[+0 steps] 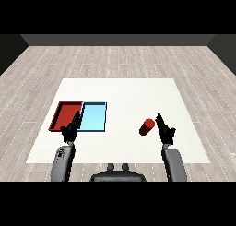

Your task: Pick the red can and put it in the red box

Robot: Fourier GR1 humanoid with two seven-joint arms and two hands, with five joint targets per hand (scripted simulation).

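Head view: my right hand (165, 130) has its fingers straight, just right of the red can (147, 127), which stands upright on the bench (133, 91). Left hand (71, 128) relaxed, near the red box (57, 116). Step: reaching. Next I must curl round the can and carry it left, past the blue tray (104, 116).

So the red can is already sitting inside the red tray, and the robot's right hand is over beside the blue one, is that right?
Wrong. In the head view the red can is not in the red tray; it stands on the white table, right of the light blue tray, just beside the right hand.
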